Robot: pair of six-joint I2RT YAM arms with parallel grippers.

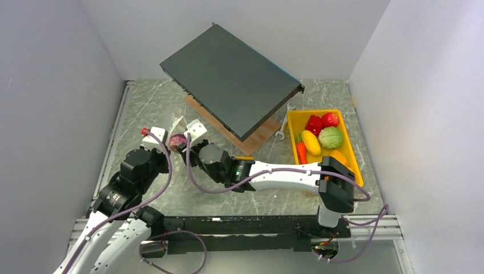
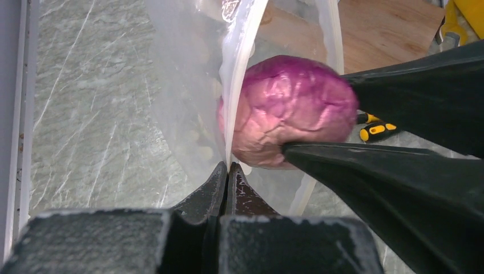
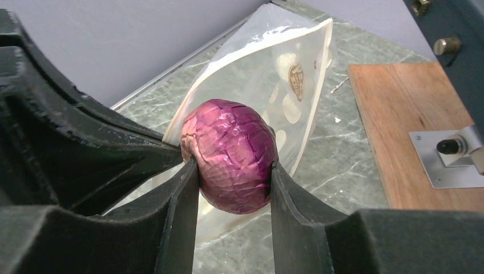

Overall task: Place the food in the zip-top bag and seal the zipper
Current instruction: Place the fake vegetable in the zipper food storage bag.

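My right gripper (image 3: pixel 234 171) is opening around a glossy purple cabbage (image 3: pixel 231 154), held at the open mouth of the clear dotted zip-top bag (image 3: pixel 274 74). My left gripper (image 2: pixel 229 170) is shut on the bag's mouth edge, pinching the whitish zipper strip (image 2: pixel 237 68) upright. The cabbage (image 2: pixel 291 108) sits right against that strip, between the right gripper's black fingers (image 2: pixel 399 171). From the top view the cabbage (image 1: pixel 177 140) and both grippers meet at the table's left middle. The other food, red pepper (image 1: pixel 313 124), green cabbage (image 1: pixel 330 137) and carrot (image 1: pixel 301 152), lies in the yellow tray (image 1: pixel 352 149).
A dark flat panel (image 1: pixel 231 77) leans over a wooden board (image 1: pixel 257 140) at the back centre. A wrench (image 1: pixel 283 123) lies beside the tray. A yellow-handled screwdriver (image 2: pixel 379 130) lies to the right of the bag. White walls enclose the table on three sides.
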